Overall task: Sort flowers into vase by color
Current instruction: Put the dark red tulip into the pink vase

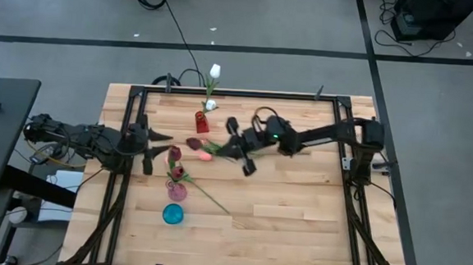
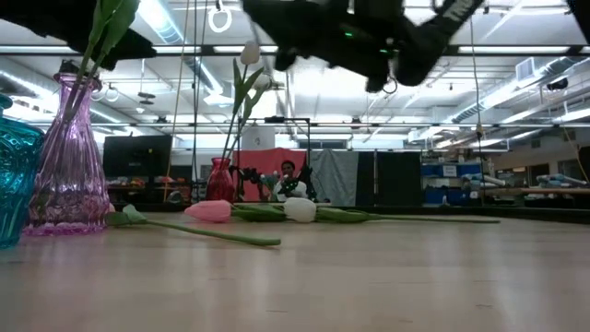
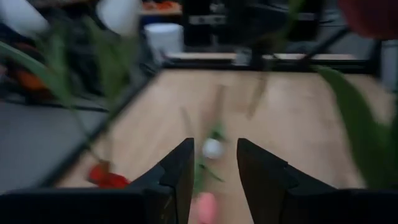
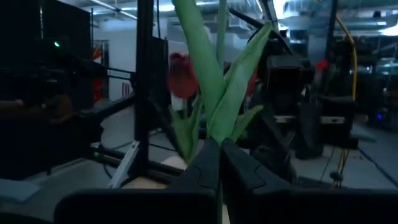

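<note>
Flowers mid-sort: the right gripper (image 4: 219, 163) is clenched on the green stem of a maroon tulip (image 1: 195, 144), carried above the counter (image 1: 297, 210) middle. Just beside it, the left gripper (image 3: 211, 163) hangs released over a pink tulip (image 1: 205, 155) and a white tulip (image 2: 300, 209) lying flat. Next move, I'd judge: swing the maroon tulip to the left gripper and hand it over for the pink vase

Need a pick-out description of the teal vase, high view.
Start at the light wooden table and go to its left half, near the front edge. The round teal glass vase stands there, last in a line after the pink glass vase; unlike its neighbour, it holds no flower.
</note>
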Robot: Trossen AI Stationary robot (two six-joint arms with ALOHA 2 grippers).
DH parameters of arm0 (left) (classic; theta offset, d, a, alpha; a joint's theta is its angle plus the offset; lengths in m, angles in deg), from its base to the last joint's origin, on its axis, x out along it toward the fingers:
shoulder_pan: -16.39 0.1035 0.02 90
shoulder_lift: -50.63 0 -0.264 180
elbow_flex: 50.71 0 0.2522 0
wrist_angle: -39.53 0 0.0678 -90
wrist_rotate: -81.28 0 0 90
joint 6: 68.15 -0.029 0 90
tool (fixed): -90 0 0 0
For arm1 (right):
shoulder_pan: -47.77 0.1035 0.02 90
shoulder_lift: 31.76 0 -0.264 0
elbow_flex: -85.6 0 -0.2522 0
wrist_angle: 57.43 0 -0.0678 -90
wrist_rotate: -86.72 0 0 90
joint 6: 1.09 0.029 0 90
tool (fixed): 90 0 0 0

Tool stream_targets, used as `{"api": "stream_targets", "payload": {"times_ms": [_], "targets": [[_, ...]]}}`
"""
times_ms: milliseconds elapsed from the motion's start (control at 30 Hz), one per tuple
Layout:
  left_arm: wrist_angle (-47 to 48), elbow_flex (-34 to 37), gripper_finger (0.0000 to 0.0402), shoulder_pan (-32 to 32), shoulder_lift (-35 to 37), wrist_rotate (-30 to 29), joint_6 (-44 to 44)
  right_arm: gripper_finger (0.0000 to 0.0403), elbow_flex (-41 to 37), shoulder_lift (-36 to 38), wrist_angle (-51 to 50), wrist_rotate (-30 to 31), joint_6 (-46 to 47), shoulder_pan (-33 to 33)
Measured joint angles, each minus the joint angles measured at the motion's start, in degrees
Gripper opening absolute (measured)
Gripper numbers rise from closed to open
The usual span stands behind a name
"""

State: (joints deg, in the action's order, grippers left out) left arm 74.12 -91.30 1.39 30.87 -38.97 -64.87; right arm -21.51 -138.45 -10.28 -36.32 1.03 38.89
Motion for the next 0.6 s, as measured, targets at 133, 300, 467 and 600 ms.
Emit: {"api": "stream_targets", "payload": {"times_ms": [133, 300, 467, 600], "targets": [[-1.8, 0.0, 0.0126, 0.1, -0.3, -5.2, -4.8, 0.0016, 10.0, -5.5, -2.0, -0.2, -1.3, -2.1], [-6.4, 0.0, 0.0121, 3.1, -1.0, -4.1, -7.6, 0.0016, 19.0, -10.2, -2.2, -3.6, 2.7, -4.7], [-11.7, 0.0, 0.0099, 7.7, -3.6, 4.5, -8.4, 0.0016, 21.8, -11.5, -1.9, -4.4, 2.3, -4.8], [-16.4, 0.0, 0.008, 10.7, -6.0, 9.8, -8.7, 0.0016, 21.9, -11.4, -1.9, -4.5, 1.5, -4.4]]}}
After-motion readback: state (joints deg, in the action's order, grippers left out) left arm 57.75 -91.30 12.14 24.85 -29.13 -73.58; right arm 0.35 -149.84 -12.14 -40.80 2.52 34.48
